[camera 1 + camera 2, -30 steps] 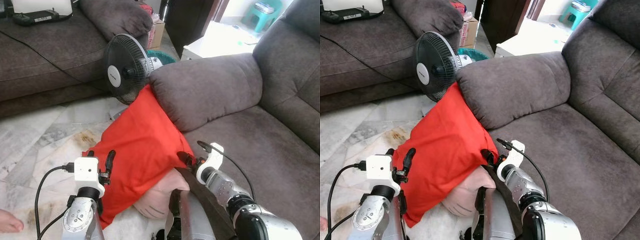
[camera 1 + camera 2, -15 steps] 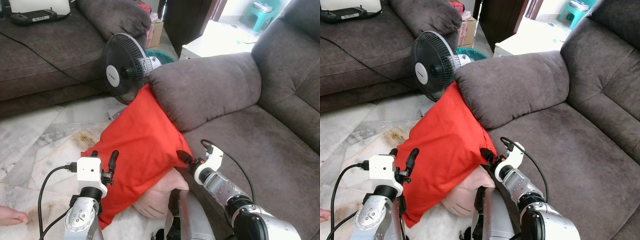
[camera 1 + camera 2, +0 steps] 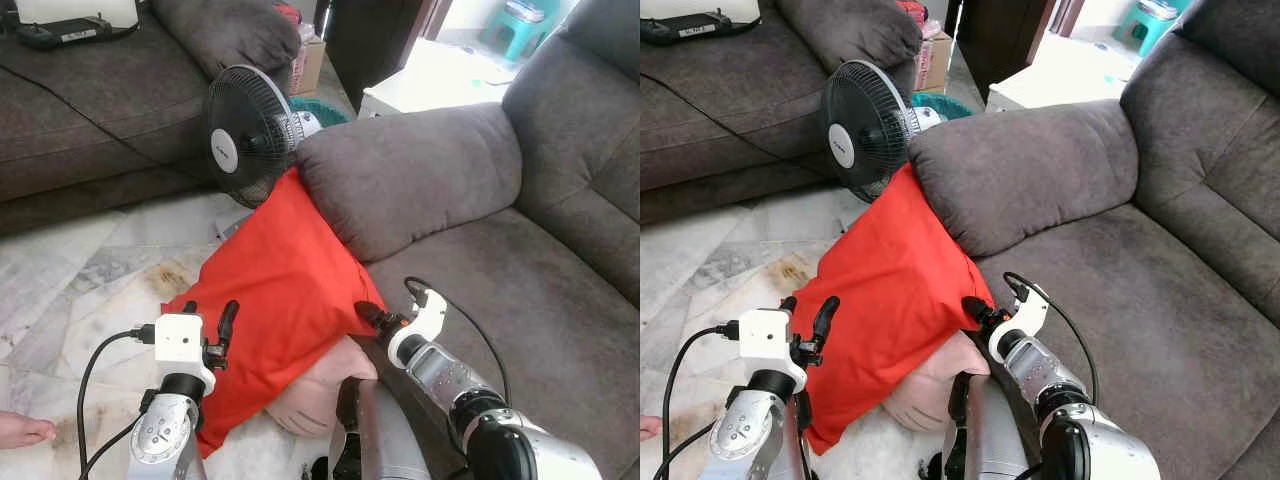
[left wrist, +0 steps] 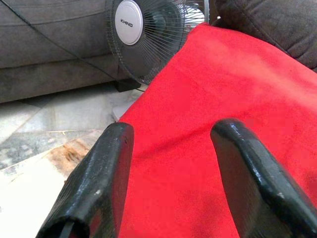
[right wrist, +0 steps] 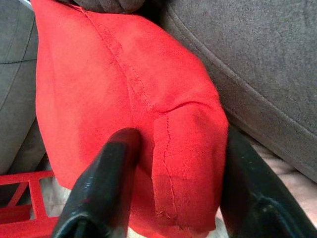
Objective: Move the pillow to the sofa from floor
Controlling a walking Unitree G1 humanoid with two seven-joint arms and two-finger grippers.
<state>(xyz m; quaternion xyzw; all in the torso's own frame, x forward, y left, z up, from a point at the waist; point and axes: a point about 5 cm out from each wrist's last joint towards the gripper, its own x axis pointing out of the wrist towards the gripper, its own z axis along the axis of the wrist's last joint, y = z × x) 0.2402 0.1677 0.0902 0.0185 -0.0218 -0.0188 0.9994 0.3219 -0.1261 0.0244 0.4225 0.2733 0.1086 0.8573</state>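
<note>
Pillow: a big red pillow point(image 3: 275, 285) leans tilted at mid-frame, its lower end on the marble floor point(image 3: 90, 270), its upper end tucked against the grey sofa point(image 3: 520, 270) armrest point(image 3: 410, 180). It is not on the seat.

Left arm: rises from the lower left of the head view, silver forearm upright, white wrist block on top, a black cable looping off to the left.

Left gripper: the left gripper point(image 4: 173, 163) has its two black fingers spread wide, pointing up along the pillow's lower left edge. In the wrist view red cloth fills the gap between the fingers point(image 4: 99, 183); whether they touch the cloth I cannot tell.

Right arm: comes in from the lower right corner, angled up and to the left across the front edge of the sofa seat.

Right gripper: the right gripper point(image 5: 168, 183) is at the pillow's lower right corner, fingers parted. The wrist view shows that seamed corner sitting between the two fingers point(image 5: 106, 183), close to both, not pinched flat.

Fan: a black fan point(image 3: 250, 135) stands on the floor just behind the pillow's top, beside the armrest.

Second sofa: another grey sofa point(image 3: 90, 100) runs across the upper left, a cable trailing over its seat.

Under the pillow: something pale pink point(image 3: 320, 395) shows below the red cloth at lower centre; what it is I cannot tell.

Person: a foot point(image 3: 22, 432) pokes in at the far lower left edge.
</note>
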